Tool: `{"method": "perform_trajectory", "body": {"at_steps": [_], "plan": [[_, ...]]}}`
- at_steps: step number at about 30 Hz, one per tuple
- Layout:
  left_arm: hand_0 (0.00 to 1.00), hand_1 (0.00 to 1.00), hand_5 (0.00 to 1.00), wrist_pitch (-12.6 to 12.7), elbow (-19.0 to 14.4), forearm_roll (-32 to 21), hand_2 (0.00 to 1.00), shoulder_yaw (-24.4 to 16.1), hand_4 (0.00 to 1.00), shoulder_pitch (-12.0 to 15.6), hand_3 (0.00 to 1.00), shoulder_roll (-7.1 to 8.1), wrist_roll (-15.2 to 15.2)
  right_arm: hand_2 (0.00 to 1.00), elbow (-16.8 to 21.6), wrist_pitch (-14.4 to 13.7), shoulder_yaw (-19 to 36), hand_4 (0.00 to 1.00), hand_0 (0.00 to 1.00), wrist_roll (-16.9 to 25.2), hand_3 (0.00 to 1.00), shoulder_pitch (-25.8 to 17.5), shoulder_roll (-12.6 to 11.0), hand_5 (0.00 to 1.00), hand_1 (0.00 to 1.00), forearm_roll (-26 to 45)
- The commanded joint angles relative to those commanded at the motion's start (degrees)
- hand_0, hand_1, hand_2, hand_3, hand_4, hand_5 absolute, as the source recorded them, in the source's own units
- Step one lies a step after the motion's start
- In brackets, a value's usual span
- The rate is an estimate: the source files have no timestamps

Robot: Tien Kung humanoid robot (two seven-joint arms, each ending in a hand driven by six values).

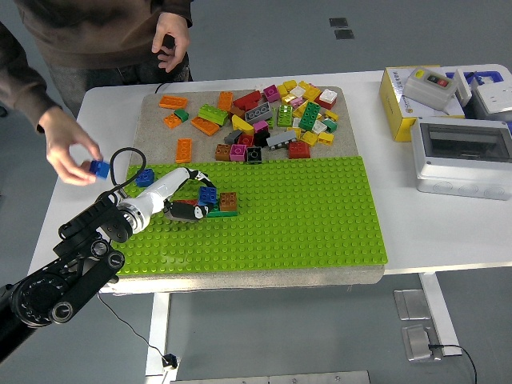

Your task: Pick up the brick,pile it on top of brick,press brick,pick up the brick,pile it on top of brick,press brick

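Left hand (pixel 186 207) lying low on green studded baseplate (pixel 320 216), fingers curled about small stack of blue, brown and red plastic bricks (pixel 216 200), stack at its fingertips toward baseplate's left, person's hand (pixel 70 152) holding loose blue brick (pixel 98 169) over white bench (pixel 96 120), heap of mixed coloured bricks (pixel 272 116) beyond.

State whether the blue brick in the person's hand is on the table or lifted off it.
Lifted off it: the blue brick sits pinched in the person's hand over the table's left edge.

White table (pixel 416 232) — tan mat (pixel 156 108), boxes (pixel 462 156) on it.
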Motion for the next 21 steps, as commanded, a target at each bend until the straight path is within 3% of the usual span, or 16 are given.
{"method": "perform_trajectory", "body": {"at_steps": [10, 21], "plan": [[0.998, 0.938, 0.174, 0.2, -3.0, -0.2, 0.884, 0.8, 0.685, -0.2, 0.569, -0.06, 0.2, 0.647, 0.0, 0.0, 0.3, 0.658, 0.731, -0.1, 0.843, -0.1, 0.1, 0.998, 0.664, -0.6], [0.998, 0.937, 0.175, 0.7, -1.3, -1.7, 0.882, 2.3, 0.684, -0.7, 0.570, -0.72, -0.4, 0.644, 0.0, -0.1, -0.1, 0.657, 0.731, 0.1, 0.842, 0.2, 0.1, 0.998, 0.664, -0.3]]}}
